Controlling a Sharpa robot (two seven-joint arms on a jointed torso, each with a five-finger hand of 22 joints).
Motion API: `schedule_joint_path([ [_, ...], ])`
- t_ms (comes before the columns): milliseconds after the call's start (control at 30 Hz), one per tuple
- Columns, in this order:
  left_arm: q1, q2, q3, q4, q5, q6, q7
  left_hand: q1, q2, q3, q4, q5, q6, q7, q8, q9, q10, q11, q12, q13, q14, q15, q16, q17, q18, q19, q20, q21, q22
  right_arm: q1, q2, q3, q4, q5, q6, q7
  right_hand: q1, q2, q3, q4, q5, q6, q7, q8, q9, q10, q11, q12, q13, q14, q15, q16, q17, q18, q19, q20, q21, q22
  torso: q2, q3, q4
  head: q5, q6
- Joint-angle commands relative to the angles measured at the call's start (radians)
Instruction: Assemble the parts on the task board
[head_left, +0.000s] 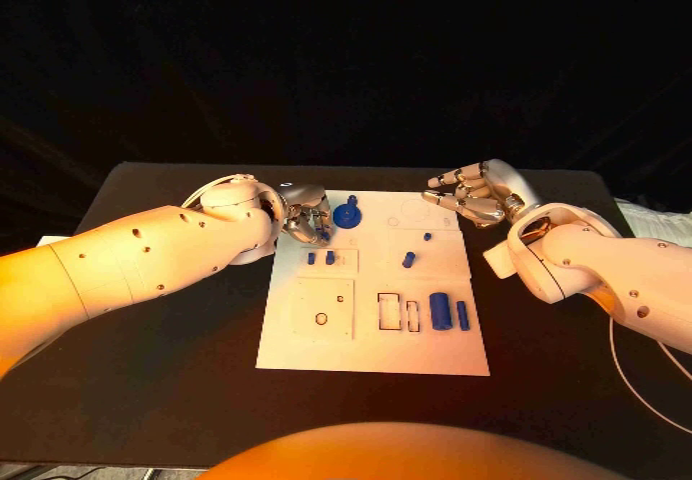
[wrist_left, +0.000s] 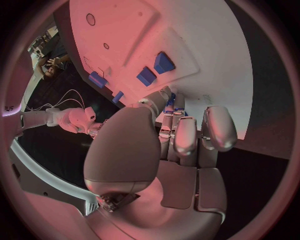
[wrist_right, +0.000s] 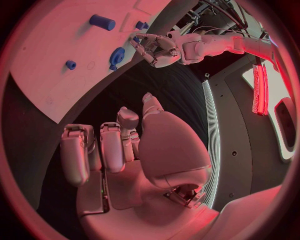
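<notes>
At a black table (head_left: 159, 400), we see the white board (head_left: 375, 350) lying in the middle with blue parts spread across it. A round gear (head_left: 348, 213) sits near the far edge, two small blocks (head_left: 320, 258) stand left of centre, a short peg (head_left: 408, 260) lies at the middle, and a thick cylinder (head_left: 440, 306) rests beside a slimmer bar (head_left: 463, 314) toward the right. The left hand (head_left: 304, 222) hovers over the board's far left corner, just beside the gear, fingers curled inward; we cannot tell whether they grasp anything. The right hand (head_left: 476, 192) hangs off the board's far right corner, fingers loosely bent and apart, holding nothing.
</notes>
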Motion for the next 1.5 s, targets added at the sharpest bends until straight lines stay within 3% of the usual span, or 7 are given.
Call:
schedule_joint_path([
  [33, -0.002, 0.005, -0.001, -0.004, -0.008, 0.019, -0.014, -0.011, -0.003, 0.007, -0.001, -0.006, -0.013, 0.002, -0.012, -0.006, -0.013, 0.003, -0.010, -0.003, 0.017, 0.006, 0.002, -0.005, -0.009, 0.000, 0.006, 0.003, 0.035, -0.001, 0.001, 0.000, 0.000, -0.006, 0.018, 0.006, 0.000, 0.011, -0.007, 0.002, 0.006, 0.006, 0.002, -0.003, -0.001, 0.004, -0.002, 0.005, 0.001, 0.055, -0.005, -0.006, 0.026, 0.016, 0.010, -0.006, -0.004, 0.111, 0.001, 0.0003, -0.0010, 0.001, -0.001],
  [500, -0.002, 0.003, -0.002, -0.008, -0.008, 0.018, -0.022, -0.022, -0.010, 0.014, -0.002, -0.007, -0.024, 0.007, -0.028, -0.013, -0.027, 0.009, -0.029, -0.006, 0.015, 0.011, 0.003, -0.012, -0.009, -0.001, 0.010, 0.003, 0.038, -0.002, 0.000, 0.000, -0.001, -0.006, 0.015, 0.008, 0.000, 0.011, -0.007, 0.002, 0.006, 0.006, 0.002, -0.003, -0.001, 0.004, -0.002, 0.005, 0.001, 0.055, -0.005, -0.006, 0.026, 0.016, 0.010, -0.006, -0.004, 0.111, -0.001, 0.0004, 0.0007, 0.000, -0.003],
  [700, -0.002, 0.001, -0.002, -0.009, -0.006, 0.009, -0.035, -0.044, -0.032, 0.020, 0.001, -0.007, -0.140, 0.001, -0.063, -0.030, -0.066, 0.015, -0.067, -0.016, 0.011, 0.017, 0.000, -0.031, -0.006, -0.005, 0.016, -0.010, 0.035, -0.003, -0.002, 0.000, -0.002, -0.006, 0.013, 0.008, 0.000, 0.011, -0.007, 0.002, 0.006, 0.006, 0.002, -0.003, -0.001, 0.004, -0.002, 0.005, 0.001, 0.055, -0.005, -0.006, 0.026, 0.016, 0.010, -0.006, -0.004, 0.111, -0.001, -0.0001, 0.0013, -0.002, -0.002],
  [867, -0.002, -0.006, -0.002, -0.012, -0.004, -0.002, -0.042, -0.048, -0.039, 0.014, -0.001, -0.008, -0.167, 0.005, -0.061, -0.029, -0.096, 0.026, -0.088, -0.020, 0.008, 0.024, -0.003, -0.044, -0.003, -0.011, 0.023, -0.031, 0.027, -0.004, -0.003, 0.000, -0.006, -0.007, 0.016, 0.005, 0.001, 0.011, -0.009, 0.002, 0.007, 0.005, 0.002, -0.003, -0.001, -0.008, -0.001, -0.017, -0.015, 0.053, -0.005, -0.012, 0.019, 0.020, 0.000, -0.006, -0.014, 0.095, -0.001, 0.0001, 0.0001, -0.001, 0.000],
  [1133, -0.002, -0.043, 0.004, 0.006, 0.033, -0.038, -0.015, -0.033, -0.033, 0.007, -0.015, -0.006, -0.172, 0.013, -0.056, -0.026, -0.146, 0.040, -0.102, -0.021, 0.004, 0.035, -0.003, -0.057, 0.003, -0.021, 0.033, -0.070, 0.009, -0.005, -0.003, 0.000, -0.027, -0.048, 0.036, -0.010, 0.042, 0.025, -0.018, -0.007, 0.008, 0.001, 0.003, -0.004, -0.001, -0.179, 0.001, -0.343, -0.279, 0.028, -0.004, -0.099, -0.072, 0.027, -0.016, -0.007, -0.033, 0.069, -0.003, 0.0001, -0.0005, -0.003, 0.001],
  [1333, -0.001, -0.099, 0.019, 0.048, 0.183, -0.121, 0.062, 0.004, -0.016, 0.061, -0.045, -0.002, -0.117, 0.028, -0.038, -0.021, -0.126, 0.039, -0.087, -0.018, 0.000, 0.034, -0.002, -0.064, 0.010, -0.031, 0.034, -0.103, -0.004, -0.006, -0.013, 0.001, -0.031, -0.195, 0.067, -0.030, 0.176, 0.044, 0.055, -0.054, -0.063, 0.018, 0.015, -0.002, -0.001, -0.226, 0.014, -0.582, -0.497, 0.025, 0.003, -0.151, -0.127, 0.030, -0.024, -0.006, -0.045, 0.053, -0.003, 0.0012, 0.0006, -0.008, 0.005],
  [1500, 0.001, -0.141, 0.023, 0.068, 0.559, -0.245, 0.198, 0.004, -0.015, 0.117, -0.059, 0.006, -0.074, 0.040, -0.024, -0.019, -0.102, 0.045, -0.075, -0.017, -0.047, 0.035, -0.080, -0.195, 0.038, -0.090, 0.034, -0.264, -0.079, -0.006, -0.014, 0.004, -0.039, -0.431, 0.154, -0.092, 0.232, 0.013, 0.131, -0.072, -0.064, 0.050, 0.018, -0.003, -0.002, -0.220, 0.021, -0.757, -0.687, 0.024, 0.014, -0.177, -0.155, 0.033, -0.029, 0.003, -0.053, 0.044, -0.006, 0.0001, 0.0012, -0.014, 0.012],
])
